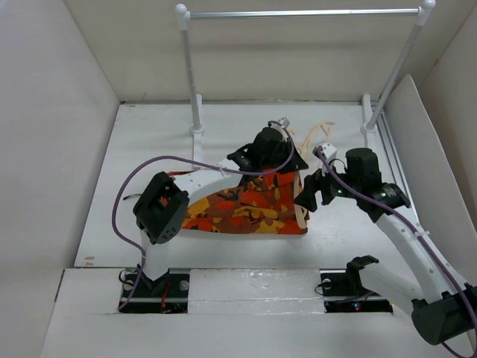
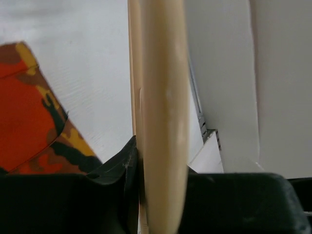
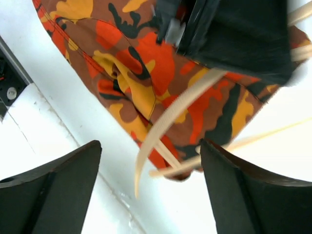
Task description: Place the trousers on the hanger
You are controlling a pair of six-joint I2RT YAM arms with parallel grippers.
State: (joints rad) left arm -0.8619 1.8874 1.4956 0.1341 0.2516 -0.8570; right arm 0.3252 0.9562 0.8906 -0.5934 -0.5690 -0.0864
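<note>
One pair of soft orange, red, yellow and dark brown camouflage-print cloth trousers [image 1: 246, 205] lies folded in a flat bundle on the white table [image 1: 149, 149]. With it are one thin curved pale tan wooden hanger [image 2: 163, 122], one white-posted metal clothes rail [image 1: 298, 13] and two black two-finger grippers.

Over the far right corner of the trousers hangs the left gripper [image 1: 289, 162], its arm reaching in from the left across the cloth. Its wrist view shows its jaws closed tight on the hanger's wooden bar, which runs straight up the middle of that view with the trousers' print down to its left.

The hanger sits at the right side of the trousers. In the right wrist view one curved arm crosses over the print and its tip passes beyond the cloth's edge, above bare table. Whether that arm rests on the cloth cannot be told. No part of the trousers is draped over the hanger.

Just right of the trousers' right edge is the right gripper [image 3: 148, 146], its two dark fingers [image 3: 53, 190] spread wide apart and holding nothing, aimed at the cloth's corner and the hanger arm.

Well behind the trousers, the rail stands at the table's far edge.
</note>
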